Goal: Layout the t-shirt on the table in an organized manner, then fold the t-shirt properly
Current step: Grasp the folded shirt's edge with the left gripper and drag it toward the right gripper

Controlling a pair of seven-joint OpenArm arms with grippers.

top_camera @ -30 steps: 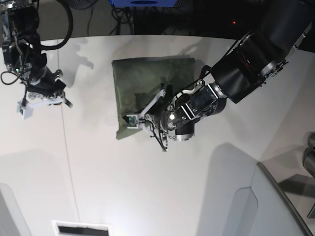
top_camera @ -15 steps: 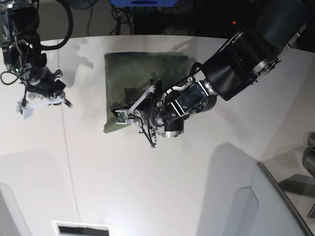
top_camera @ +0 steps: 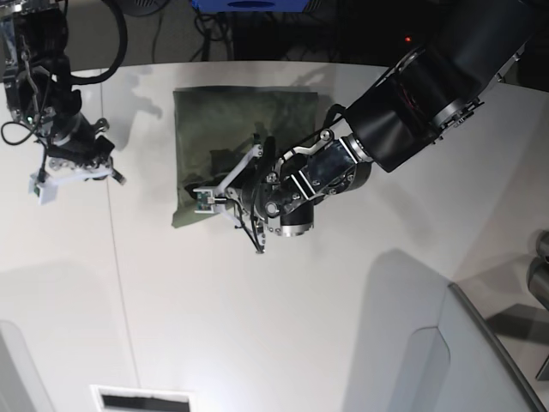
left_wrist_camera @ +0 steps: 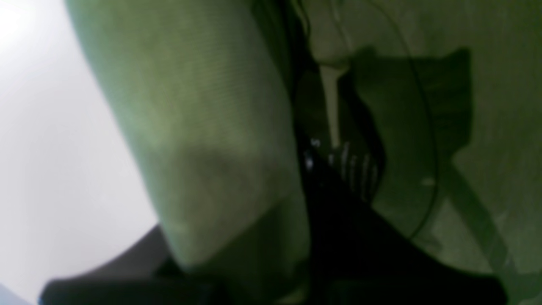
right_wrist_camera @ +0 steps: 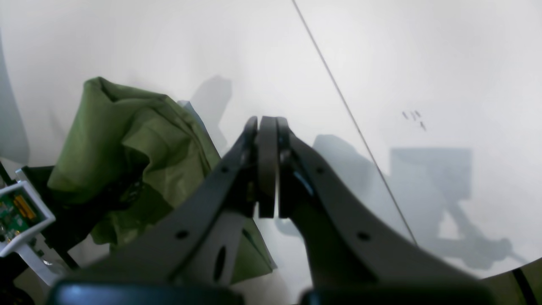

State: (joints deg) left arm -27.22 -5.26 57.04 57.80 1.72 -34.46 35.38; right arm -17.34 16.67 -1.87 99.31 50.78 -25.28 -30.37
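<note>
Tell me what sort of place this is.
Probably a robotics lab workbench: two black robot arms work over a bare white table, one on a folded olive-green t-shirt, with loose cables and dark equipment behind the far edge.

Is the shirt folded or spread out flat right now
Folded. The shirt lies as a compact rectangle on the table, no sleeves showing, and the right wrist view shows doubled layers at its edge.

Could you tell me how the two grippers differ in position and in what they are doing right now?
The left gripper sits low on the t-shirt, shut on its cloth; the right gripper hangs over the bare table, apart from the shirt, holding nothing. The left gripper's wrist view is filled with green fabric, the right's mostly with white tabletop. Both are shut.
</note>
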